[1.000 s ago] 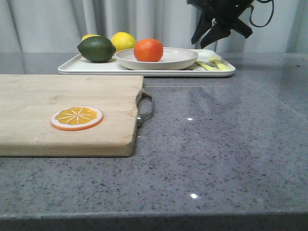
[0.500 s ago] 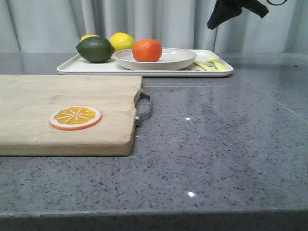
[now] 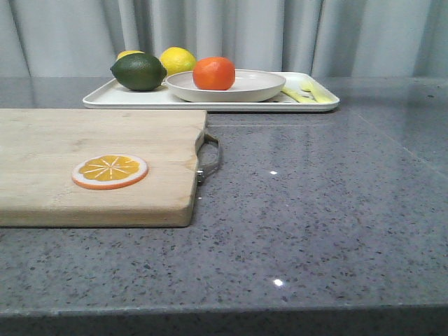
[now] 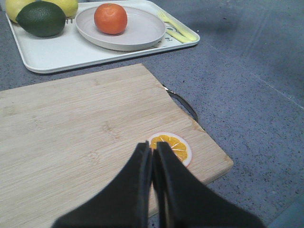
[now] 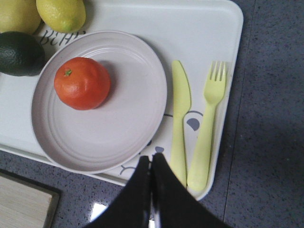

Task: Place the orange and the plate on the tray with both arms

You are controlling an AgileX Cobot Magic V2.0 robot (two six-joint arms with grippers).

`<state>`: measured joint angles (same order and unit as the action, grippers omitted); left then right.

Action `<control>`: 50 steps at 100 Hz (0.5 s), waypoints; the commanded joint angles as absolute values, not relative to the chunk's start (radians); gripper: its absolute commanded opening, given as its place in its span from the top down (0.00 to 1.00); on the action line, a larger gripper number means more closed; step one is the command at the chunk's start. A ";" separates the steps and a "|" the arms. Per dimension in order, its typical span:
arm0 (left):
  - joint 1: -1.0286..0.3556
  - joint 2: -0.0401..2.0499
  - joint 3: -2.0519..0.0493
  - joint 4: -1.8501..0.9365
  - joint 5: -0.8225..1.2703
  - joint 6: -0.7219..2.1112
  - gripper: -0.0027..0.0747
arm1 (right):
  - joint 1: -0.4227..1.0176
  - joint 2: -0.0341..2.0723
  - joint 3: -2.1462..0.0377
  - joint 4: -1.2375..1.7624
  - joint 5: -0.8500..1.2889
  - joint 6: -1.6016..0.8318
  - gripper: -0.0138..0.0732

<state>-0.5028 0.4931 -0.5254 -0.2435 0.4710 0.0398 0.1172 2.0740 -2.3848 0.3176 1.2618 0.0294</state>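
The orange [image 3: 214,73] [image 4: 110,18] [image 5: 82,83] rests in the off-white plate [image 3: 260,85] [image 4: 142,29] [image 5: 123,118], and the plate stands on the white tray [image 3: 126,99] [image 4: 71,52] [image 5: 199,28] at the back of the table. My left gripper [image 4: 153,146] is shut and empty, hovering over the wooden cutting board near the orange slice. High over the tray's near edge, my right gripper [image 5: 151,158] is shut with nothing in it. Neither gripper shows in the front view.
A wooden cutting board [image 3: 84,147] [image 4: 71,128] with a metal handle [image 3: 210,157] carries a flat orange slice [image 3: 110,171] [image 4: 172,147]. Sharing the tray are a dark green avocado [image 3: 139,71] [image 5: 19,53], two lemons [image 3: 178,60] [image 5: 61,13], and a yellow-green knife [image 5: 179,123] and fork [image 5: 206,128].
The right arm, seen at the upper right of the front view earlier, has risen out of that view. Nothing on the table has moved.
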 commanded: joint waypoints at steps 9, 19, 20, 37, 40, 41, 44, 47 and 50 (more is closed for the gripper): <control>-0.501 0.497 -0.554 -0.264 0.396 0.034 0.99 | 0.141 1.910 -2.352 0.298 1.338 0.025 0.92; -0.501 0.497 -0.554 -0.264 0.397 0.034 0.99 | 0.149 1.854 -2.312 0.298 1.338 0.025 0.92; -0.501 0.497 -0.554 -0.264 0.397 0.034 0.99 | 0.149 1.846 -2.307 0.297 1.338 0.025 0.92; -0.501 0.497 -0.554 -0.264 0.409 0.034 0.99 | 0.149 1.749 -2.221 0.296 1.327 0.025 0.92; -0.501 0.497 -0.554 -0.264 0.413 0.034 0.99 | 0.149 1.732 -2.202 0.294 1.320 0.025 0.92; -0.501 0.497 -0.554 -0.264 0.416 0.034 0.99 | 0.149 1.722 -2.192 0.294 1.317 0.025 0.92; -0.501 0.497 -0.554 -0.264 0.423 0.034 0.99 | 0.149 1.704 -2.171 0.294 1.308 0.024 0.92; -0.501 0.497 -0.554 -0.264 0.430 0.034 0.99 | 0.149 1.685 -2.147 0.293 1.299 0.024 0.92; -0.501 0.497 -0.554 -0.264 0.435 0.034 0.99 | 0.149 1.659 -2.116 0.293 1.285 0.023 0.92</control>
